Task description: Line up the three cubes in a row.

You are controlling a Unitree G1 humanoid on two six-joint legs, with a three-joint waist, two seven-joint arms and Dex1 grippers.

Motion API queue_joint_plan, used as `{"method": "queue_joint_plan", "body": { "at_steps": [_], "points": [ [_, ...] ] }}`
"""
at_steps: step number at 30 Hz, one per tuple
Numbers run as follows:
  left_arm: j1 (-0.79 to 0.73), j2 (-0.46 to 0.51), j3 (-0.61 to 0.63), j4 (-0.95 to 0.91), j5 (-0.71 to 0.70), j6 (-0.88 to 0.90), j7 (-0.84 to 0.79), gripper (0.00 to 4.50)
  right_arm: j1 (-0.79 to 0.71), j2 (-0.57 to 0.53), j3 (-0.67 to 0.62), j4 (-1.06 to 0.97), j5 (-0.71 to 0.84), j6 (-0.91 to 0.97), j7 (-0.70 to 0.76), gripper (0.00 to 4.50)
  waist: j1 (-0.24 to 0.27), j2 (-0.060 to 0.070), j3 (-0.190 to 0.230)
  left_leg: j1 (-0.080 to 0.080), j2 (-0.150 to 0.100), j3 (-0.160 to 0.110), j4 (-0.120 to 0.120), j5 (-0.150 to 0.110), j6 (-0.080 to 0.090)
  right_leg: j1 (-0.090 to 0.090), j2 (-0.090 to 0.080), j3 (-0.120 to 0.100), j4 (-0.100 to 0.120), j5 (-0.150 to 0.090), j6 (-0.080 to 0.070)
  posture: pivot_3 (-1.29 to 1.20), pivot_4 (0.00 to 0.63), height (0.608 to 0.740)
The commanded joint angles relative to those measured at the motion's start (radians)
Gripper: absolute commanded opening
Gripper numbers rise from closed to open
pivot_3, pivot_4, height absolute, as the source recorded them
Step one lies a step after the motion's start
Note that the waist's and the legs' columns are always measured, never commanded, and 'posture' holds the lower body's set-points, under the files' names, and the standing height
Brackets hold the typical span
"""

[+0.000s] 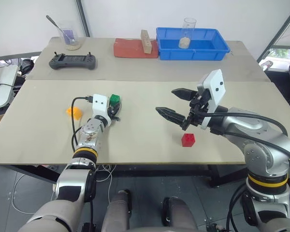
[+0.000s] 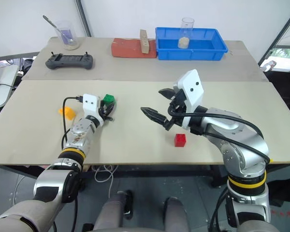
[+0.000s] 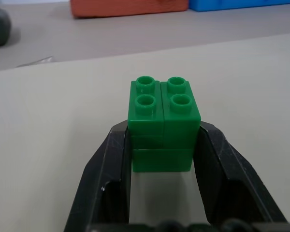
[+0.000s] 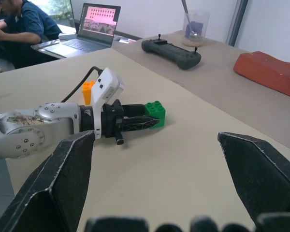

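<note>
The green cube (image 3: pixel 163 121) rests on the table left of centre, studs up. My left gripper (image 3: pixel 163 133) is shut on it, one black finger (image 3: pixel 111 169) against each side. The orange-yellow cube (image 1: pixel 74 111) lies a short way to the left of that hand. The red cube (image 1: pixel 188 139) sits near the table's front edge, right of centre. My right gripper (image 1: pixel 165 100) hovers open above the table, a little behind and left of the red cube, pointing toward the left hand, with nothing between its fingers.
On the rear table stand a blue bin (image 1: pixel 193 54) holding a glass (image 1: pixel 186 34), a red-brown slab (image 1: pixel 130 48) with a tan wooden block (image 1: pixel 145 41), a black controller (image 1: pixel 72 61) and a cup with a spoon (image 1: pixel 70 38). A person (image 4: pixel 19 24) sits by a laptop (image 4: pixel 99 24).
</note>
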Motion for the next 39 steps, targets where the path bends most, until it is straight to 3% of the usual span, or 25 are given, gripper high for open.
{"method": "queue_joint_plan", "body": {
  "at_steps": [1,5,9,15,26,39],
  "points": [
    [0.097,0.022,-0.081,-0.334,-0.089,0.114,-0.267,1.29,0.023,-0.083,-0.056,-0.058,0.058,-0.024,0.088,4.50,-0.003,-0.001,0.000,0.000,0.000,0.000,0.000,0.000,0.000,0.000,0.000,0.000,0.000,0.000,0.000,0.00,0.150,0.740],
    [0.257,0.135,-0.225,-0.703,-0.165,0.291,-0.564,1.29,0.096,-0.208,-0.083,-0.076,0.108,-0.046,0.222,4.50,-0.015,-0.001,0.001,0.000,0.000,0.000,-0.001,0.000,0.000,0.000,0.000,0.000,0.000,-0.001,-0.001,0.00,0.150,0.740],
    [0.299,0.190,-0.322,-0.811,-0.168,0.334,-0.706,1.29,0.152,-0.288,-0.075,-0.070,0.111,-0.076,0.303,4.50,-0.015,-0.001,0.001,0.002,0.001,0.000,-0.001,0.000,0.000,0.000,0.000,0.000,0.000,-0.004,-0.007,0.00,0.150,0.740],
    [0.233,0.123,-0.401,-0.645,-0.097,0.241,-0.764,1.29,0.237,-0.344,-0.075,-0.060,0.080,-0.126,0.352,4.50,-0.009,-0.001,0.001,0.002,0.000,0.000,0.000,0.000,0.000,0.001,0.000,0.000,-0.001,-0.007,-0.003,0.00,0.150,0.740],
    [0.126,0.002,-0.419,-0.401,-0.013,0.106,-0.751,1.29,0.332,-0.341,-0.116,-0.066,0.072,-0.181,0.317,4.50,-0.009,-0.002,0.001,0.000,0.000,-0.001,0.007,-0.001,0.002,0.002,0.000,0.001,-0.001,-0.007,-0.002,0.00,0.150,0.740],
    [0.085,-0.060,-0.414,-0.310,0.017,0.044,-0.735,1.29,0.302,-0.342,-0.088,-0.060,0.063,-0.181,0.278,4.50,-0.007,-0.002,0.001,0.000,0.000,-0.002,0.007,-0.001,0.002,0.003,0.000,0.001,-0.001,-0.008,0.000,0.00,0.150,0.740]
  ]
}}
